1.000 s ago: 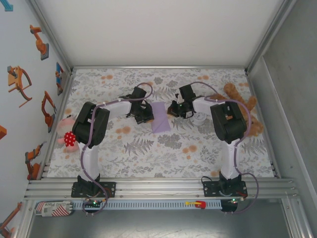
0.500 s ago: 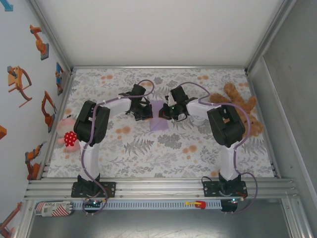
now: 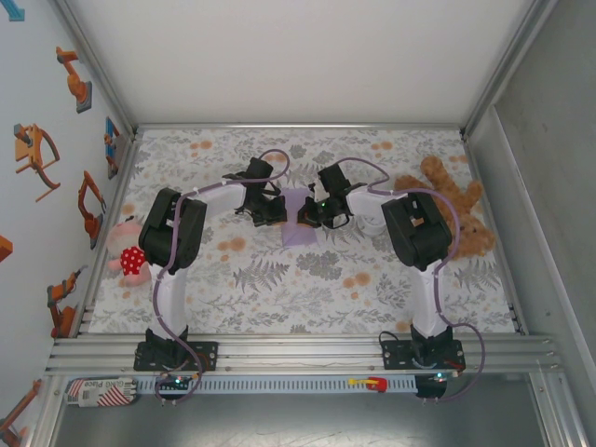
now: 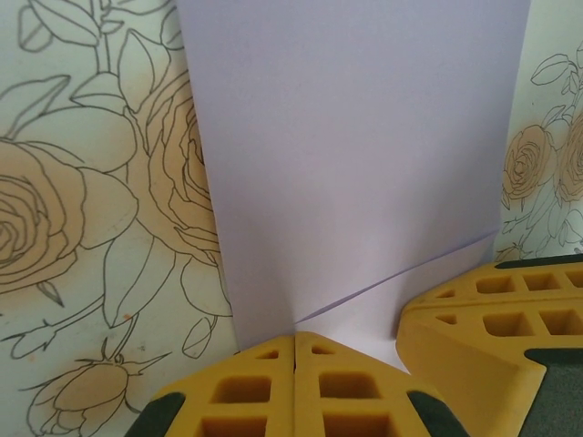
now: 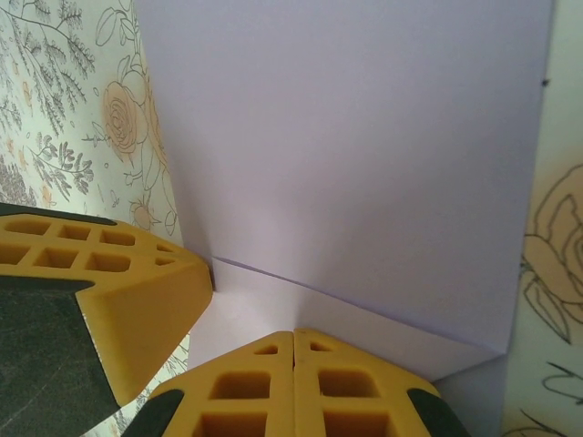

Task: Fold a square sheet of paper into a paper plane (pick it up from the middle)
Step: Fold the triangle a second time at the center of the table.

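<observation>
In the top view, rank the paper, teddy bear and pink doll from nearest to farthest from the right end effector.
1. Paper, mid-table, right at the right end effector.
2. Teddy bear, at the table's right edge.
3. Pink doll, at the far left edge.

Left gripper (image 3: 277,212), right gripper (image 3: 312,214) meet at the lavender paper (image 3: 300,234); teddy bear (image 3: 436,173) far right
</observation>
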Robot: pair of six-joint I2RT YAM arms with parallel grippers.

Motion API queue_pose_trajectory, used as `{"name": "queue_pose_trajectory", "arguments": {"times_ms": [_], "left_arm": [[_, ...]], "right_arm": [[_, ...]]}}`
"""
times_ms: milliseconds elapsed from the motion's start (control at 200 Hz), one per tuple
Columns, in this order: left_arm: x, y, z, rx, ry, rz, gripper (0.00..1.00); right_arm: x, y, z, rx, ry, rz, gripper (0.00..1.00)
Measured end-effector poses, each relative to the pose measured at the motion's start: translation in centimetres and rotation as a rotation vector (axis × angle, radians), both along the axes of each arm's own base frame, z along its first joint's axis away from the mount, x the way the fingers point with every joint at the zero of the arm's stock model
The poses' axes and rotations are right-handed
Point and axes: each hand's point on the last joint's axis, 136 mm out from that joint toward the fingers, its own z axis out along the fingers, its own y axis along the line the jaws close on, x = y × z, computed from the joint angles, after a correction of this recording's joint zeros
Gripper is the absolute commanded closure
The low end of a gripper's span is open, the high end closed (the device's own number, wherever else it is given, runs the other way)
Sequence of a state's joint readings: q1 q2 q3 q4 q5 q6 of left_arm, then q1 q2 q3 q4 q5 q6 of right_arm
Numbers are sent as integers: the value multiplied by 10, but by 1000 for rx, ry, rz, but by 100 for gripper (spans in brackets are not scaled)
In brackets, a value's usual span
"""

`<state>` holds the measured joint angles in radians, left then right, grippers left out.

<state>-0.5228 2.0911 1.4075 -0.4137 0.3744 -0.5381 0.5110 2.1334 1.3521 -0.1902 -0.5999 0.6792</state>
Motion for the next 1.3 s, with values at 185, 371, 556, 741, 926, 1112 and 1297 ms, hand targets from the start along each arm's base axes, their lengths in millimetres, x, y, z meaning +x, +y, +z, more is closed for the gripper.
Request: {"name": "queue_pose_trajectory", "arguments": {"times_ms": [185,371,556,741,926,1112,1297], "left_arm": [[3,0,15,-23,-16,48,84],[-8,-11,38,-119,-33,117,85],[-38,-29,26,-138,28,110,91],[-48,-30,18,-137,59,118,95],[-49,-29,15,-135,64,122,95],[-44,-32,8,-129,70,123,95],[-44,-32,4,-119,83,122,95]], "right_arm": [[0,-1,-1,-6,-1,-3,100],[0,-2,-2,-9,-1,-5,100],[0,-2,-2,-10,-1,-5,100],[0,-2,-3,-12,2,-6,100],[0,-2,-2,-12,2,-6,100],[0,-2,-2,-12,2,-6,100],[0,-3,-3,-14,1,-8,100]]}}
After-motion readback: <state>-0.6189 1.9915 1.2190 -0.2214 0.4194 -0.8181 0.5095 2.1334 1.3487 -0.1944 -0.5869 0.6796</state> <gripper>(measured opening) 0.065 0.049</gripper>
